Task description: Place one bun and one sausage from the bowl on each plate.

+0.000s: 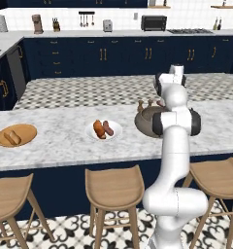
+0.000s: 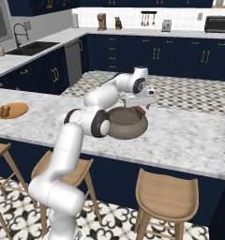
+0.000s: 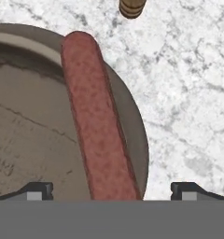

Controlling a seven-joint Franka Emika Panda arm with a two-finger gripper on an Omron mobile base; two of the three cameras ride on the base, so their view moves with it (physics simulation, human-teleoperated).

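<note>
In the hand view the reddish-brown sausage (image 3: 97, 121) was cut off at 6 o'clock, its long axis running from 12 to 6 along the rim of the grey-brown stone bowl (image 3: 132, 126) on the marble worktop (image 3: 188, 93). The gripper (image 3: 112, 189) stood wide open, empty.

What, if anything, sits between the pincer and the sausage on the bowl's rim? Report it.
Nothing visible does. In the hand view the open pincer hangs directly over the sausage, which leans along the bowl wall with bare space to each fingertip. A small wooden thing stands on the counter beyond, off the path.
</note>
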